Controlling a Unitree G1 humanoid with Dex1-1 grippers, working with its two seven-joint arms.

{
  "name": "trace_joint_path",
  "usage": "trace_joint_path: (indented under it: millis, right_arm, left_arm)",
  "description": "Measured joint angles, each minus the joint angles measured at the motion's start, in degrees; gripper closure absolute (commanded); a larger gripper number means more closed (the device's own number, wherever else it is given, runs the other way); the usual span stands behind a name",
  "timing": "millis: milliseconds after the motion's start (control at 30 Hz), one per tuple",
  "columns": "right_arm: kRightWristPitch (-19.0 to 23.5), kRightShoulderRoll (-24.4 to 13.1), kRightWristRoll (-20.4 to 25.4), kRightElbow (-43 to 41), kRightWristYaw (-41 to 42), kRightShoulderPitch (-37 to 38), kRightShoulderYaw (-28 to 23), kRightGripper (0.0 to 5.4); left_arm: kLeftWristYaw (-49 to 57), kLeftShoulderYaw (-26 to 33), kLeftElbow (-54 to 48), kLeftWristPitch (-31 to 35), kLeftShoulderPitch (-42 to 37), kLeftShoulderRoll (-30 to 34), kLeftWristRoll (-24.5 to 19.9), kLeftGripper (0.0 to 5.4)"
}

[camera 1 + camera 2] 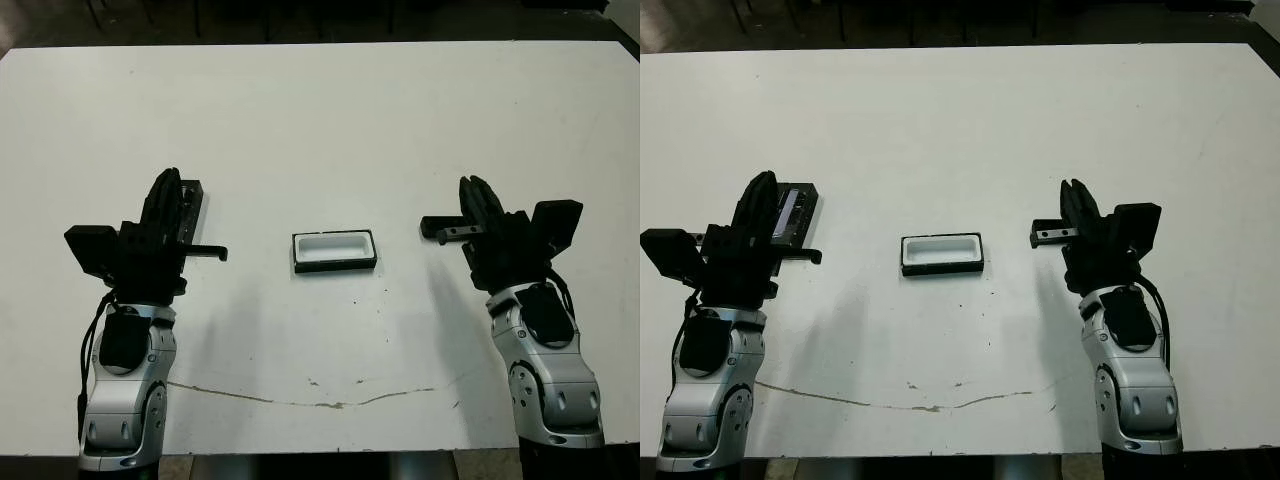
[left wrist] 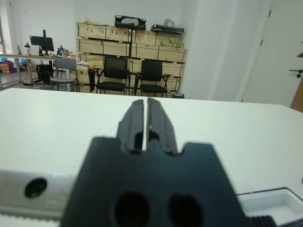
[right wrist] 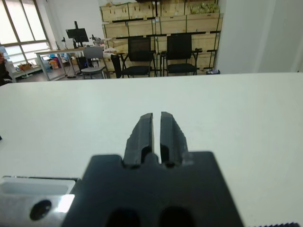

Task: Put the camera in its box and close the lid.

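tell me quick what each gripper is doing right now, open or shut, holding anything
Left gripper: shut, holding nothing.
Right gripper: shut, holding nothing.

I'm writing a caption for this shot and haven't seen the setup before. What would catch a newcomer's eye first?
The small box, black-rimmed with a white lining, sits open and empty at the middle of the white table. Either side of it a robot arm is raised, the left end effector and right end effector both shut and holding nothing. Partly hidden behind the left end effector lies a black lid with a shiny window.
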Motion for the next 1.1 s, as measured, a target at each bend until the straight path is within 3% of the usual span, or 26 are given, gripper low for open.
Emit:
trace_joint_path:
  millis: [400, 767, 933, 1100]
  right_arm:
    - [0.06, -1.75, 1.48, 1.61, 4.05, 0.42, -0.97, 5.39]
    - [0.12, -19.28, 6.74, 4.81, 19.05, -9.38, -8.01, 5.39]
    - [2.04, -27.33, 10.19, 12.37, 31.1, -15.82, -7.67, 5.39]
    - [3.71, -33.28, 9.0, 19.58, 39.59, -22.96, -3.84, 5.1]
  left_arm:
    - [-0.07, -1.58, 0.45, -0.07, 0.42, -0.24, 0.02, 5.4]
    - [-0.08, -2.67, -0.26, -0.69, 2.92, -0.97, 0.07, 5.4]
    - [-0.11, -2.72, -0.33, -0.95, 3.3, -1.0, 0.05, 5.4]
    - [-0.07, -2.71, -0.51, -1.02, 3.87, -0.99, 0.26, 5.4]
